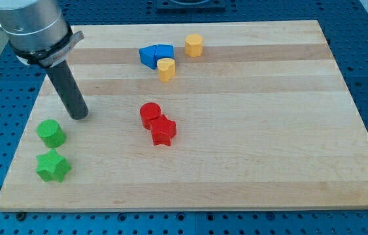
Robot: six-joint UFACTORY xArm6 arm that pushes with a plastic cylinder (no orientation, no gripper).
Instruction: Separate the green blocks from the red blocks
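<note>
My tip [78, 115] rests on the wooden board at the view's left, just above and right of a green cylinder [51, 132]. A green star block [53, 166] lies below that cylinder near the board's bottom left corner. A red cylinder [150, 115] and a red star block [163, 130] touch each other near the board's middle, well to the right of my tip and the green blocks.
Two blue blocks [155, 55] sit together near the view's top, with a yellow block [166, 68] touching them below and a yellow hexagonal block [194, 45] to their right. The wooden board [268, 130] lies on a blue perforated table.
</note>
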